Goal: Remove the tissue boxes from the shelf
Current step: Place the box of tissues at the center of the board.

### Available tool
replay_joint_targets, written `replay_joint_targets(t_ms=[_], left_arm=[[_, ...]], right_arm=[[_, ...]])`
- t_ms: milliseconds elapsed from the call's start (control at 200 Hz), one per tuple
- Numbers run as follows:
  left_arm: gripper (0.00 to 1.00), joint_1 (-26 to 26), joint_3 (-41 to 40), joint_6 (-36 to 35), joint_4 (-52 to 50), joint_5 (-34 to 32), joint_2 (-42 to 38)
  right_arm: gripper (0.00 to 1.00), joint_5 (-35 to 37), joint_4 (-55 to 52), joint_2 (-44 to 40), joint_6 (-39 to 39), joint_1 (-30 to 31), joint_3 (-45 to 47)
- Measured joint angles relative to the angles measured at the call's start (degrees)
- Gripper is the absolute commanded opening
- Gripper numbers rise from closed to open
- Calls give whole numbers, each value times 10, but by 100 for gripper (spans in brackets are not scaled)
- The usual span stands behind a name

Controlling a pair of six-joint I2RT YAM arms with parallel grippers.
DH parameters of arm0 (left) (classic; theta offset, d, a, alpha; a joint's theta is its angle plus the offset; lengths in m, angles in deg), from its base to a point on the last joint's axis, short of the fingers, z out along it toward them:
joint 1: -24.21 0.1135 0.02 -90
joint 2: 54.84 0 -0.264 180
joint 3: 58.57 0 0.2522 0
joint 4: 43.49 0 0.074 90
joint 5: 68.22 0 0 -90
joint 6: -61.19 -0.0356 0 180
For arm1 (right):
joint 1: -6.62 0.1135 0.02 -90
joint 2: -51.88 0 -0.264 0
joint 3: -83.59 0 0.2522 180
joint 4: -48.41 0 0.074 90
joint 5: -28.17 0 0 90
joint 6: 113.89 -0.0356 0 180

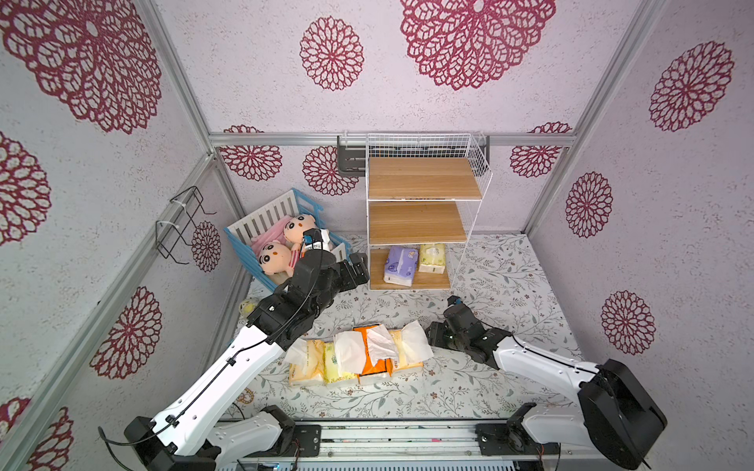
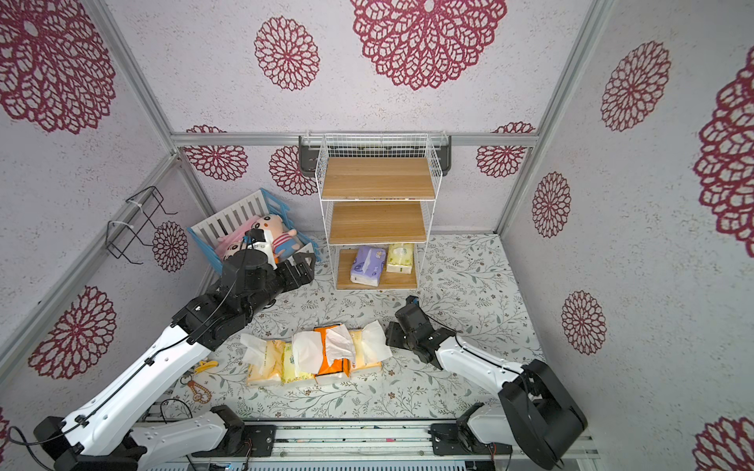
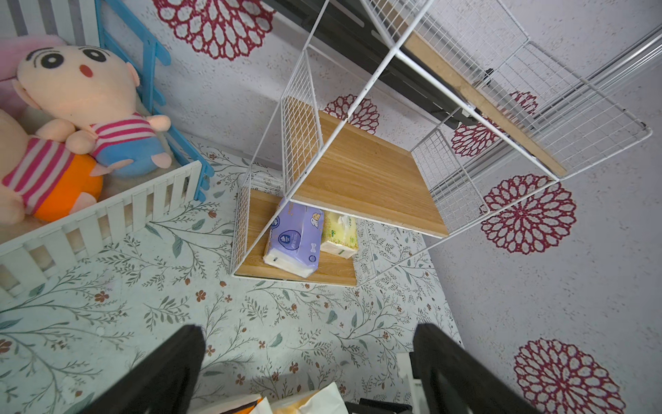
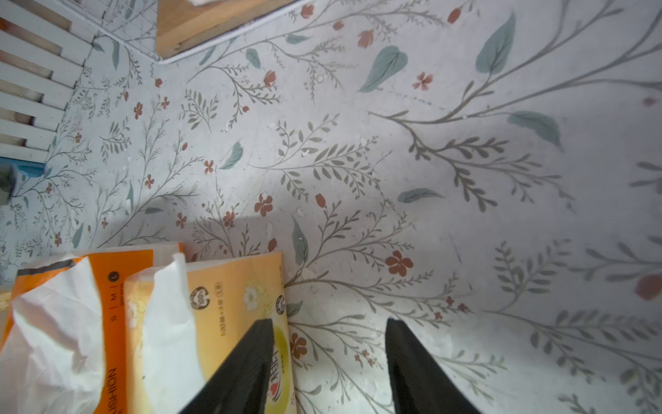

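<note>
The shelf (image 1: 424,179) (image 2: 377,179) stands at the back wall, its top and middle boards bare. On its bottom board lie a purple tissue pack (image 1: 401,265) (image 3: 295,240) and a pale yellow one (image 1: 432,257) (image 3: 340,234). Several other tissue packs (image 1: 355,359) (image 2: 314,359) lie in a row on the floor mat, white tissue sticking out. My left gripper (image 1: 359,267) (image 3: 310,337) hangs wide open and empty just left of the shelf's bottom tier. My right gripper (image 1: 432,332) (image 4: 327,326) is open and empty, low at the row's right end, beside a yellow-orange pack (image 4: 229,286).
A blue-and-white toy crib (image 1: 261,220) with plush dolls (image 1: 300,228) stands left of the shelf, close behind my left arm. A black wire rack (image 1: 183,224) hangs on the left wall. Small trinkets (image 2: 200,391) lie near the left front. A metal rail (image 1: 408,440) runs along the front.
</note>
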Motion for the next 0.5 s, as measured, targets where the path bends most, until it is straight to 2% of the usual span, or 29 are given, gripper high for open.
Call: replay_joint_targets(t_ms=[150, 500], left_arm=[[100, 0, -3, 6, -3, 2, 3], [97, 0, -31, 16, -22, 10, 24]], right_arm=[[53, -21, 38, 40, -20, 17, 1], [54, -17, 117, 69, -132, 72, 9]])
